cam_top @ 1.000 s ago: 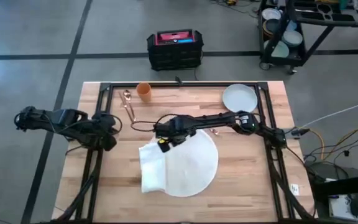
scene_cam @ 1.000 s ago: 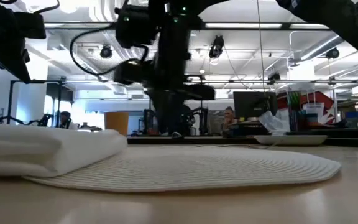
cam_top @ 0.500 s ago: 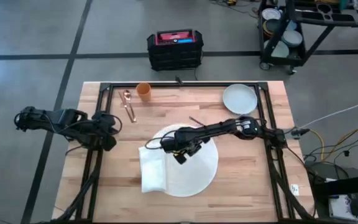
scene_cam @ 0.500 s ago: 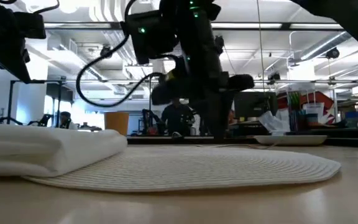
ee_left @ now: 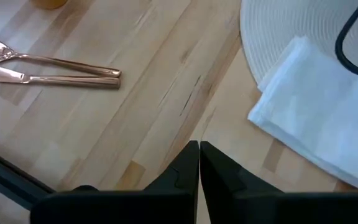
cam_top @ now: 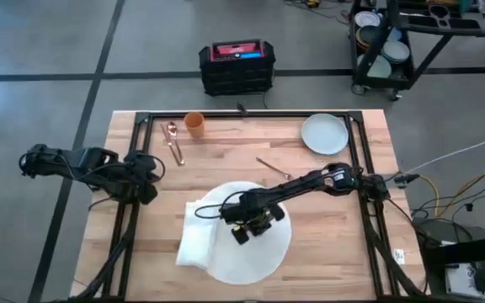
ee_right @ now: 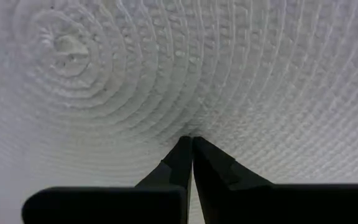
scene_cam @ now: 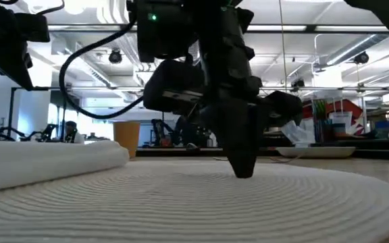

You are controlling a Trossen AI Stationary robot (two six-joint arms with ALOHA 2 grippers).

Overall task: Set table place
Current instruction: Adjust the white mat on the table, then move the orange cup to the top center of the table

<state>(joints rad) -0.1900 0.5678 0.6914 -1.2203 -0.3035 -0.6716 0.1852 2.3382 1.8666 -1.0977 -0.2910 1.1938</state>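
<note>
White woven round mat (cam_top: 247, 244) is sliding toward lower centre frame under right gripper (cam_top: 241, 236), fingers together, pressing; placement nearing completion.

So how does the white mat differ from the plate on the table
The mat is much wider than the plate. The mat lies toward the table's near middle, while the plate sits at the far right corner. The mat carries a folded napkin on its edge and the right tool presses shut on it; the plate is bare and untouched. The mat looks woven in rings, the plate smooth. Both are round and pale.
</note>
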